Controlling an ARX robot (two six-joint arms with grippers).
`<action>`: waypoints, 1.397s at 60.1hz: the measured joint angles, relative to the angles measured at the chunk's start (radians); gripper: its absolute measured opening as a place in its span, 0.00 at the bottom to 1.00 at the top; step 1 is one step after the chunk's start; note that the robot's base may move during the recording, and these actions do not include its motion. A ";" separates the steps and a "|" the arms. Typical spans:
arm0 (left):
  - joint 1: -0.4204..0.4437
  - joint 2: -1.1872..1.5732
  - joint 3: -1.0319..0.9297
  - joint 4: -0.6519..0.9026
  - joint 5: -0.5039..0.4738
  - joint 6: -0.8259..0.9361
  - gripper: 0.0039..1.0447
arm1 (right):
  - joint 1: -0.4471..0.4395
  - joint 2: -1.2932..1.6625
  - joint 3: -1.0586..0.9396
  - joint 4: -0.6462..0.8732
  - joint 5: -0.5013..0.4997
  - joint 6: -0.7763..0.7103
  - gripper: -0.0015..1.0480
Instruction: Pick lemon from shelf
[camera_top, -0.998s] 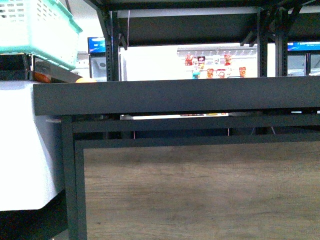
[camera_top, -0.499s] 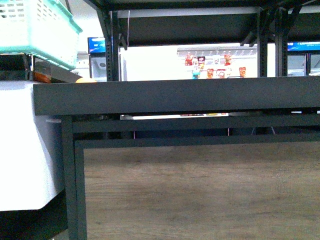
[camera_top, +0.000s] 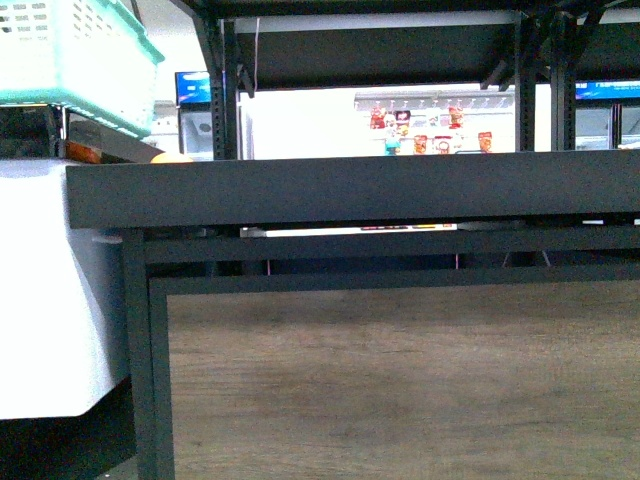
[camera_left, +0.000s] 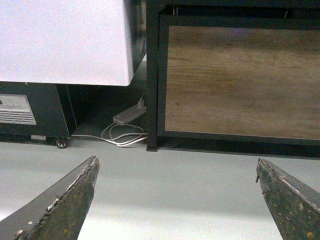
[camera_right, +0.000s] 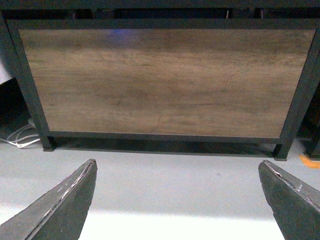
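Jaws wide apart on left gripper (camera_left: 176, 161), nothing between; shelf (camera_left: 235, 80) panel at 12 o'clock. Right gripper (camera_right: 176, 163) likewise spread, empty. Front view barely shifted since a second ago: no reach begun. Lemon unconfirmed; yellow-orange sliver (camera_top: 172, 157) above lip, 10 o'clock.

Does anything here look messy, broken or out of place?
Only small things. A power strip and loose white cables lie on the floor by the shelf leg, and the left gripper has fingertips that look chipped along their edges. The shelf itself looks straight and undamaged.
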 joint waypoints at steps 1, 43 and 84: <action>0.000 0.000 0.000 0.000 0.000 0.000 0.92 | 0.000 0.000 0.000 0.000 0.000 0.000 0.93; 0.000 0.000 0.000 0.000 0.000 0.000 0.92 | 0.000 0.000 0.000 0.000 0.000 0.000 0.93; 0.000 0.000 0.000 0.000 0.000 0.000 0.92 | 0.000 0.000 0.000 0.000 0.000 0.000 0.93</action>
